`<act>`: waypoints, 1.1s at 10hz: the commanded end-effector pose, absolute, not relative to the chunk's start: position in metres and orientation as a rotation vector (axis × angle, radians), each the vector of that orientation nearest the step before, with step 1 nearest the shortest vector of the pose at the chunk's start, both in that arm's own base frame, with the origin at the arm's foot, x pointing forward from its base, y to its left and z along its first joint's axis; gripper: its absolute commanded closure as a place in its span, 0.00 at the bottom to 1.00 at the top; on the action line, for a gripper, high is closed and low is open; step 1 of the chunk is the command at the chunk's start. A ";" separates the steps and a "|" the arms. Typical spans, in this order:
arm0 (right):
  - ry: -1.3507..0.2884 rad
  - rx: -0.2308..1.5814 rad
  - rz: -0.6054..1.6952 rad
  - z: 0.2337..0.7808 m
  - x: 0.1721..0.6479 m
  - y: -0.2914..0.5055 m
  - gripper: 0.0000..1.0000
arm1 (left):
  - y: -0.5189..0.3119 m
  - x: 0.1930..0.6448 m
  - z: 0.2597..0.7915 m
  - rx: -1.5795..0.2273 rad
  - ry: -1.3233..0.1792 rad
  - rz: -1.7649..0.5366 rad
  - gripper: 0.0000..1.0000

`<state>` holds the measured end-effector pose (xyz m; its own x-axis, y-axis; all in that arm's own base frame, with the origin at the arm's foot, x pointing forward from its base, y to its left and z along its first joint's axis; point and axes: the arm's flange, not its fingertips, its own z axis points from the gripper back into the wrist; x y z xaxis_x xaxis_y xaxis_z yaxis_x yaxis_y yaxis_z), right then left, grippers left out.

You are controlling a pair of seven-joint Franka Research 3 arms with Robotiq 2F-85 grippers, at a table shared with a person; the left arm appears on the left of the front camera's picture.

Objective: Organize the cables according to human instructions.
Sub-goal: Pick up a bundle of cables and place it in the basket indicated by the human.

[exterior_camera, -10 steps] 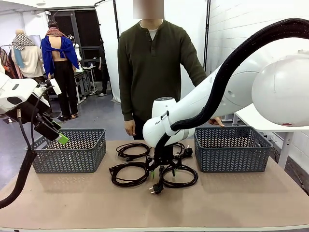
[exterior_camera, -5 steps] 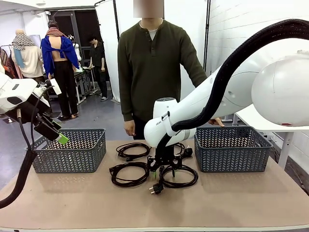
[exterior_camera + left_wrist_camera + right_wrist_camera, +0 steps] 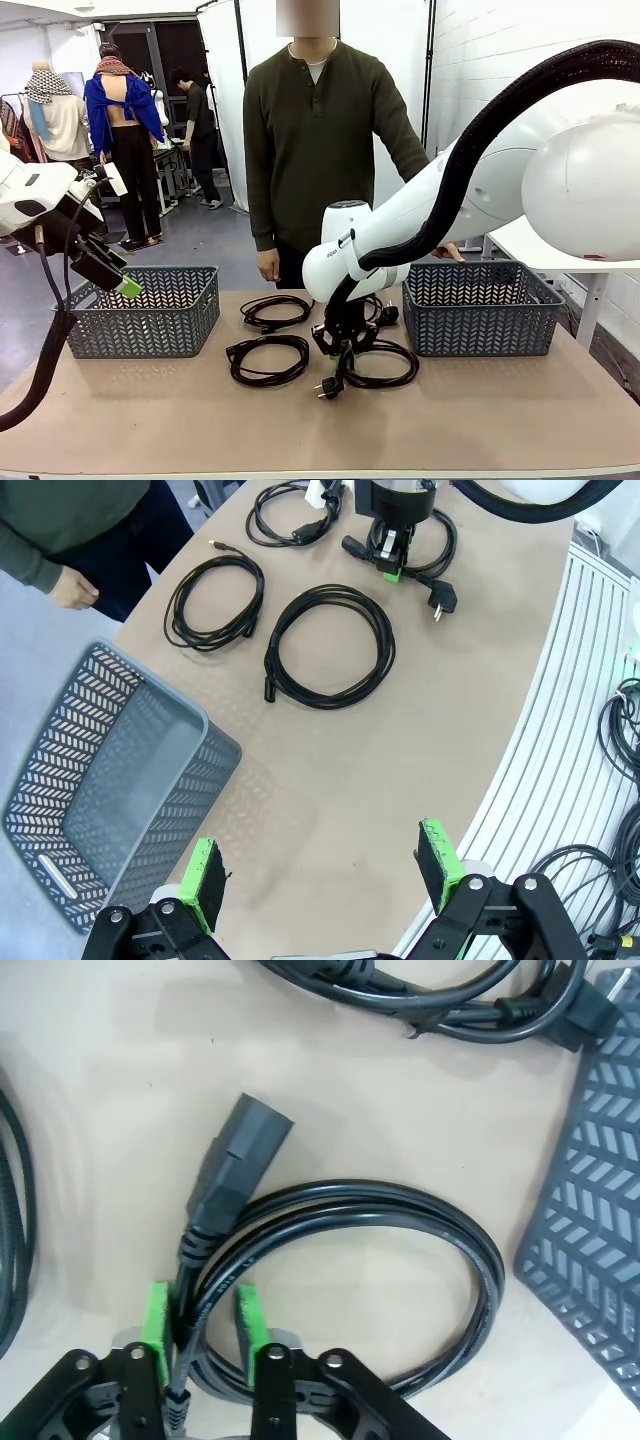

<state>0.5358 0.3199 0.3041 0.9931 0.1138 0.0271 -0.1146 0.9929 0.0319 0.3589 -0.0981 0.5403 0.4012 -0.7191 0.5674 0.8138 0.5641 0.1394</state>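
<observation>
**Right gripper closes on the near right cable, left gripper held open**

At the left side you see the left arm raised near the left basket (image 3: 150,318). Its wrist is tilted so that the left gripper (image 3: 320,870) looks down on the table (image 3: 200,430). Its green pads are spread wide, with nothing between them.

Next to this basket two loops lie flat and apart: the far left cable (image 3: 272,326) and, in front of it, the near left cable (image 3: 265,380).

The person (image 3: 320,140) stands behind the middle of the table, arms down.

The right arm reaches in from the right and points straight down. The right gripper (image 3: 203,1318) is closing its pads around the strands of the near right cable (image 3: 400,1210), just below its plug (image 3: 235,1160); the loop lies on the table.

The far right cable (image 3: 386,314) lies behind it, just beside the right basket (image 3: 480,318).
</observation>
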 end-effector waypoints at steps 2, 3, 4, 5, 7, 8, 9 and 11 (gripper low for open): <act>-0.031 0.039 0.130 0.291 0.531 0.325 1.00 | -0.097 0.360 0.537 -0.182 -0.650 -0.977 0.00; -0.028 0.033 0.130 0.290 0.531 0.327 1.00 | -0.097 0.360 0.537 -0.182 -0.650 -0.977 0.00; -0.014 0.042 0.133 0.293 0.529 0.329 1.00 | -0.097 0.360 0.537 -0.182 -0.650 -0.977 0.00; -0.013 0.052 0.132 0.296 0.523 0.331 1.00 | -0.097 0.360 0.537 -0.182 -0.650 -0.977 0.00; 0.012 0.077 0.137 0.315 0.512 0.335 1.00 | -0.097 0.360 0.537 -0.182 -0.650 -0.977 0.00; 0.035 0.085 0.174 0.331 0.502 0.337 1.00 | -0.097 0.360 0.537 -0.182 -0.650 -0.977 0.00; 0.023 0.065 0.257 0.345 0.493 0.337 1.00 | -0.097 0.360 0.537 -0.182 -0.650 -0.977 0.00; -0.041 -0.019 0.416 0.369 0.482 0.330 1.00 | -0.097 0.360 0.537 -0.182 -0.650 -0.977 0.00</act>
